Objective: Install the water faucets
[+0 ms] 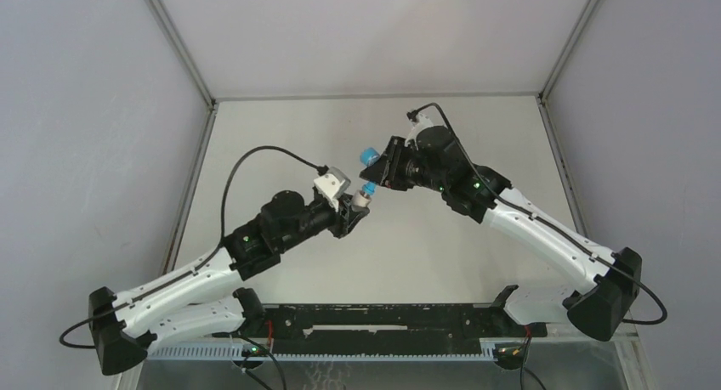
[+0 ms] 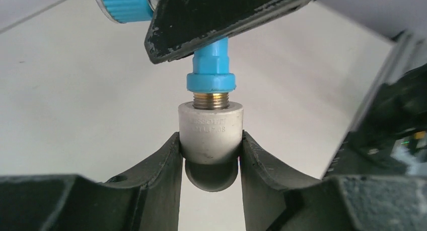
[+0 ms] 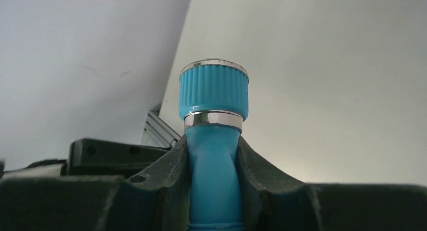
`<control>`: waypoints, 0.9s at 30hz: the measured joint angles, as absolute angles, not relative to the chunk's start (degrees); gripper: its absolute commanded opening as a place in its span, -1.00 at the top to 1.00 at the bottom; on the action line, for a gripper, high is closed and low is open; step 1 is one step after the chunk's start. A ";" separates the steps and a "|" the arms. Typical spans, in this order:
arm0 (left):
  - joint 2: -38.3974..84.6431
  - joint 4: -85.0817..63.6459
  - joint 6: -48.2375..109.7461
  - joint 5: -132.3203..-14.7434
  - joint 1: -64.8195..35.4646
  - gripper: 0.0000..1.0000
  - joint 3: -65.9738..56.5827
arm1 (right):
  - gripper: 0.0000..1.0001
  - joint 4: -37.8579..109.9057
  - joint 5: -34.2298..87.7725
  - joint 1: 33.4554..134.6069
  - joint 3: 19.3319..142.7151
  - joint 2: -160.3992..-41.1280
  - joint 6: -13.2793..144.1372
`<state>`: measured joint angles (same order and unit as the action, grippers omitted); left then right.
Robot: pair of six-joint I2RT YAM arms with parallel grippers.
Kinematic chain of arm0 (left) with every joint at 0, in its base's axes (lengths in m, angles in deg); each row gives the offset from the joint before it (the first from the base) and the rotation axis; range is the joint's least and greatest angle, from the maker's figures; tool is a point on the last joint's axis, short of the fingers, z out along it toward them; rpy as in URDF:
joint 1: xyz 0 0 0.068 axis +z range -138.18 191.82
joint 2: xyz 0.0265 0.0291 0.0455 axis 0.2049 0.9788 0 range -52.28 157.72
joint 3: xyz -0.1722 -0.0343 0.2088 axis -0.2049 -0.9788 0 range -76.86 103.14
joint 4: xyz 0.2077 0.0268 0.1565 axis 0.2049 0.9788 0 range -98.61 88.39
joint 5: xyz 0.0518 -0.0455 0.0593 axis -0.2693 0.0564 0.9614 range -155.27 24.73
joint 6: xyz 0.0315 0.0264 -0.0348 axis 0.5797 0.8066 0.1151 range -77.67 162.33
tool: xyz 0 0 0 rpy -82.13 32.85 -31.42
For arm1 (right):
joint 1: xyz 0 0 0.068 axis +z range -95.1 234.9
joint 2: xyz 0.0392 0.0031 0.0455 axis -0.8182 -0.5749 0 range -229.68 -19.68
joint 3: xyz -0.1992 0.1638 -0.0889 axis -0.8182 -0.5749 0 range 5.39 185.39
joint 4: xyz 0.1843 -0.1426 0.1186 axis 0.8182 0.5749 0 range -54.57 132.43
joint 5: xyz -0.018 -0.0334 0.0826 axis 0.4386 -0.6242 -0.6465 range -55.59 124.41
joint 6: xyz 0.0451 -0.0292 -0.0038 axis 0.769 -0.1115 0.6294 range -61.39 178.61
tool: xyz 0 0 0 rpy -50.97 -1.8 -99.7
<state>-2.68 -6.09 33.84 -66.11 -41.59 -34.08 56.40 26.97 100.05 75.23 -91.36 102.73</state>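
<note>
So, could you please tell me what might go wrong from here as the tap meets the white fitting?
1. Brass thread shows between the blue faucet and the white fitting, so the joint looks only partly engaged; any tilt could cross-thread or jam it.
2. The left gripper pinches the fitting's round wall, so turning force might spin it.
3. The right gripper clamps the faucet's smooth stem, which could slip.

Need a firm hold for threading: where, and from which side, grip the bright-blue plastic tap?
Pinch the tap across its waisted body, below the ribbed cap, from both sides: the waist resists slipping, leaving the threaded end free for the white cylindrical fitting.
</note>
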 measured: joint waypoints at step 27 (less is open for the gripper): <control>5.30 -13.91 62.23 -33.17 -53.80 1.00 -38.74 | -0.01 61.93 30.12 99.61 76.79 -98.44 110.30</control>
<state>5.30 -13.91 62.23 -33.17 -53.80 -38.74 61.93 30.12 99.61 76.79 -98.44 110.30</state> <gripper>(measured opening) 0.447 0.408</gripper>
